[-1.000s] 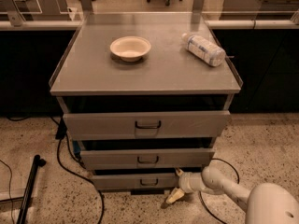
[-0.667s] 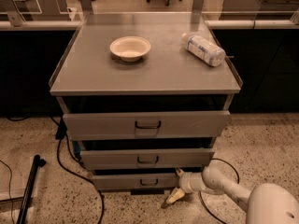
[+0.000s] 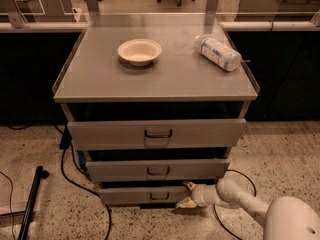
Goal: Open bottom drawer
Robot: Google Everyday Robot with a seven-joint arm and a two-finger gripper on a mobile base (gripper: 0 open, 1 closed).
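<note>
The bottom drawer is the narrowest and lowest of three grey fronts on the metal cabinet, with a small dark pull handle at its centre. My gripper is low near the floor, at the right end of this drawer front, to the right of the handle. Its two pale fingers stand apart, one by the front's top edge and one by its bottom edge. The arm reaches in from the lower right. The drawer's inside is hidden.
The mid drawer and the top drawer sit above. A cream bowl and a lying plastic bottle rest on the cabinet top. Black cables and a dark pole lie on the floor at the left.
</note>
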